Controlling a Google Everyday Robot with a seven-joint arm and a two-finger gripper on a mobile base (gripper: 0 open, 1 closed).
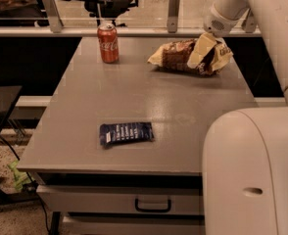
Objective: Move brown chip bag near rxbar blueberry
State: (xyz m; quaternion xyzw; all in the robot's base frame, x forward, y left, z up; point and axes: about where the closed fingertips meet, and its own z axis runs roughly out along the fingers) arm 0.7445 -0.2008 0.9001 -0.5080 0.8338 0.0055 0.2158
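Observation:
The brown chip bag (176, 57) lies crinkled at the far right of the grey table (134, 97), with pale cream ends. My gripper (208, 52) has come down from the upper right and sits on the bag's right end, covering part of it. The rxbar blueberry (126, 132), a small dark navy bar with white lettering, lies flat near the table's front edge, well apart from the bag.
A red soda can (108, 43) stands upright at the far left of the table. My arm's white body (254, 170) fills the lower right. A rail with glass runs behind the table. A drawer handle (153, 205) shows below the front edge.

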